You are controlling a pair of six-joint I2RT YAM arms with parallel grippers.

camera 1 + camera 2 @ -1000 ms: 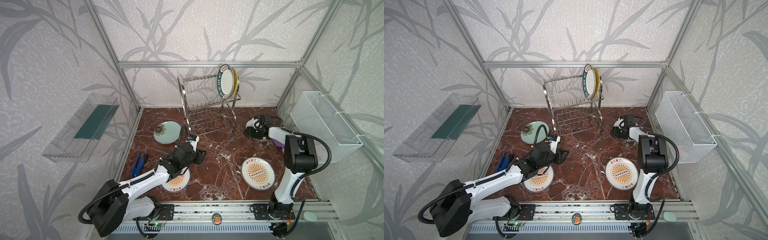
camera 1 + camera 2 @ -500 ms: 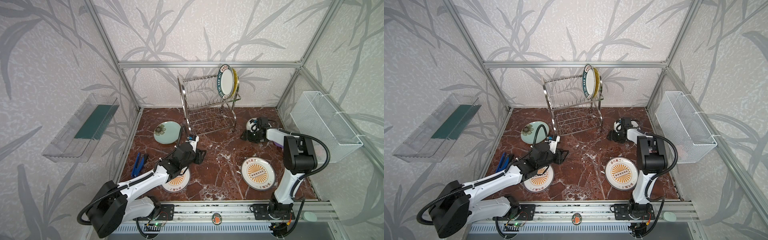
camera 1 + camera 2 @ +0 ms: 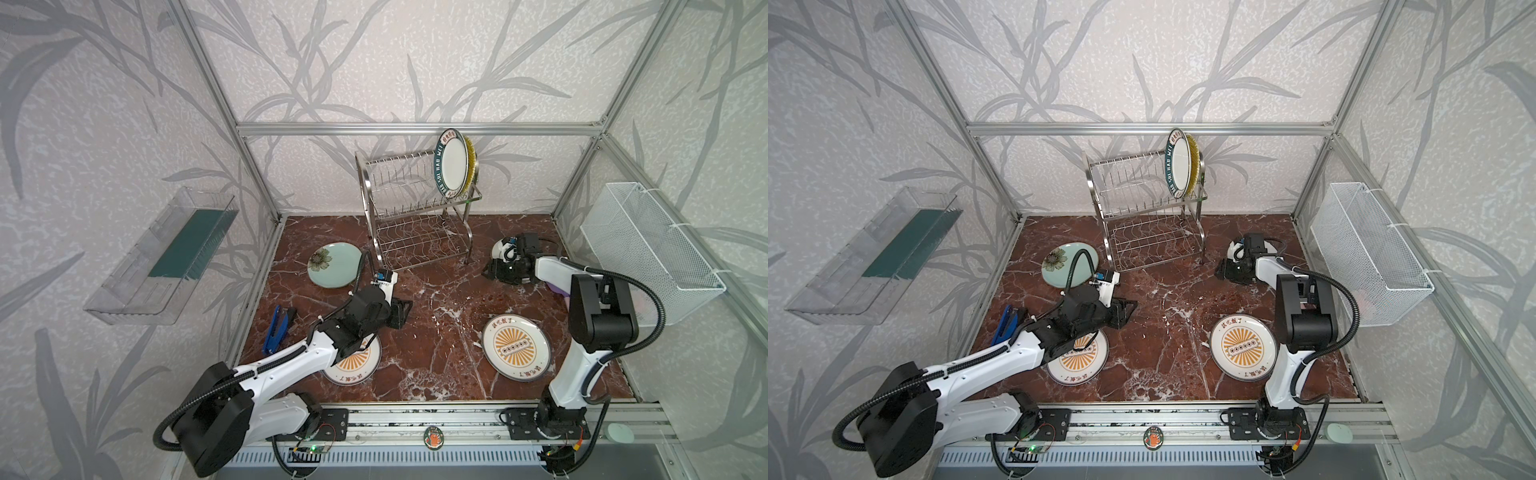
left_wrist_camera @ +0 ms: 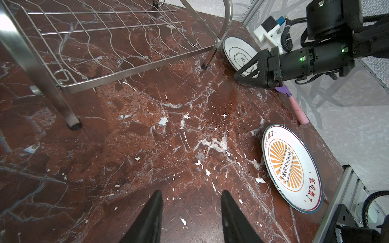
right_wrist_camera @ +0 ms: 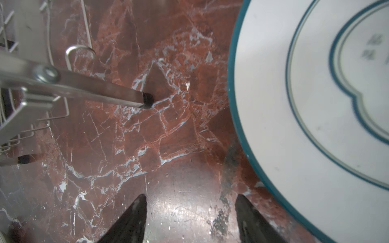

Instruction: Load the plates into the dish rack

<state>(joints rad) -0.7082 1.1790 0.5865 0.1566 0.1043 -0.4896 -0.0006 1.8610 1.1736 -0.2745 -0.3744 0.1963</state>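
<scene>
The steel dish rack (image 3: 415, 208) (image 3: 1142, 208) stands at the back. A green-rimmed plate (image 3: 453, 168) and a yellow plate (image 3: 472, 166) stand upright at the right end of its top tier. A celadon plate (image 3: 334, 264) lies flat to its left. Two sunburst plates lie in front: one (image 3: 353, 365) partly under my left arm, one (image 3: 516, 348) at the right. My left gripper (image 3: 405, 313) (image 4: 191, 195) is open over bare marble. My right gripper (image 3: 492, 270) (image 5: 190, 198) is open and low, beside the white dark-outlined plate (image 5: 315, 105) (image 4: 237, 52).
A blue tool (image 3: 278, 324) lies by the left wall. A pink-handled purple brush (image 4: 294, 107) lies near the right wall. A white mesh basket (image 3: 648, 245) and a clear tray (image 3: 166, 253) hang on the walls. A rack leg (image 5: 105, 92) stands close to my right gripper.
My right gripper has slid a little left and toward the front, off the white plate's top toward the rack leg. The left arm has not moved.
</scene>
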